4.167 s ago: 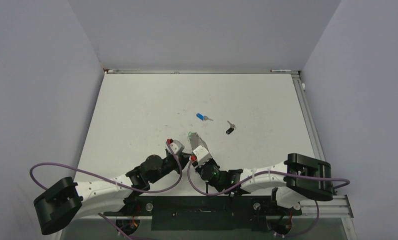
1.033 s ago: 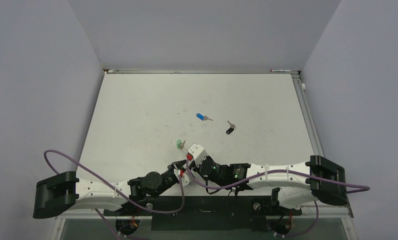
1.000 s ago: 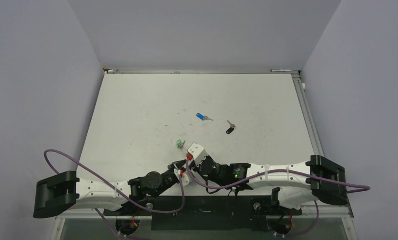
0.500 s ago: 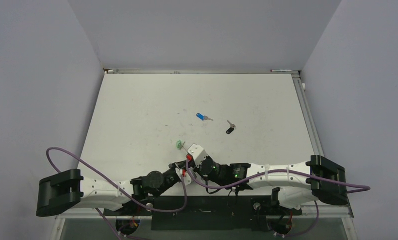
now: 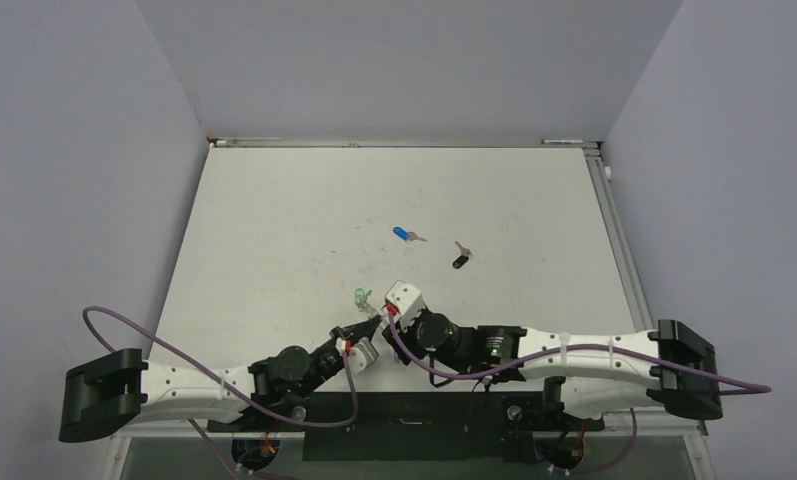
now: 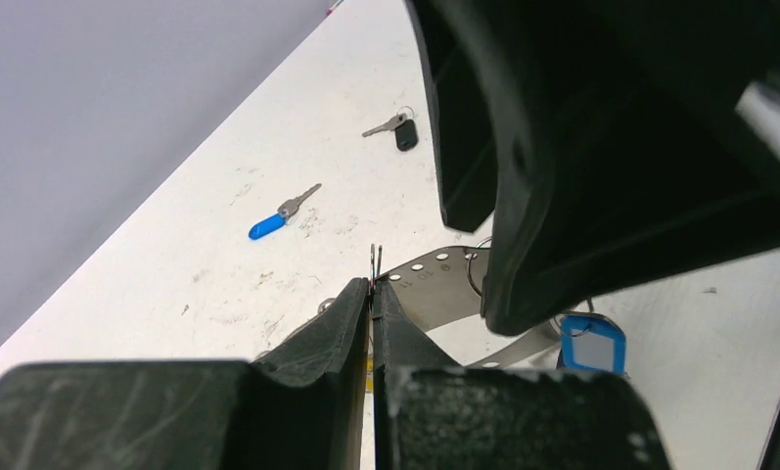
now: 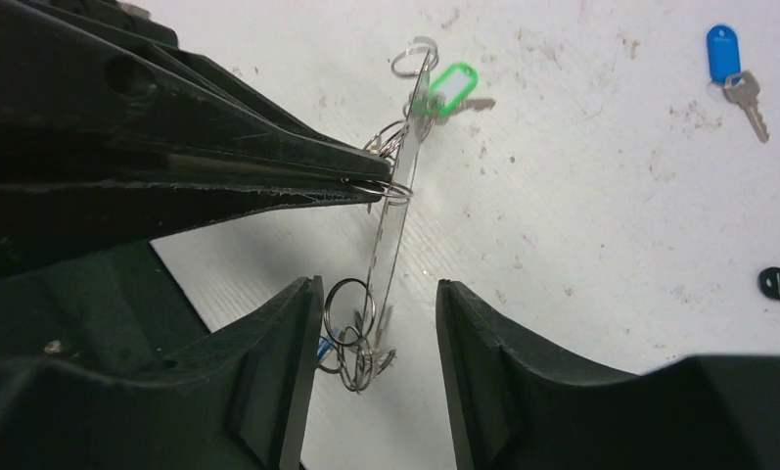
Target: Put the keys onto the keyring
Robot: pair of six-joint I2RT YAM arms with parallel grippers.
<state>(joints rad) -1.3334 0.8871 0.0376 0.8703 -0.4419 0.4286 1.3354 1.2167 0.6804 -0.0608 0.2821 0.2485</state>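
While the left end effector [image 6: 373,286] pinches the keyring [image 6: 374,259], the right end effector [image 7: 378,287] stands open nearby.

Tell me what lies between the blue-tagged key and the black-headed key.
Nothing: bare, scuffed table separates the blue-tagged key from the black-headed key, seen in the top external view.

Robotics lab, enclosed test cell.
- Bare white counter [image 5: 274,200], scuffed and speckled, no household furnishing.
- Plain grey walls [image 5: 74,150] box counter in on three sides, like purpose-built booth.
- Metal rail [image 5: 619,235] along right edge of counter; black mounting plate [image 5: 404,437] at near edge.
- Left arm [image 5: 189,383] and right arm [image 5: 584,355], white links with black joints, fixed at near edge.
- Purple cable [image 5: 174,347] looping loose off left arm.
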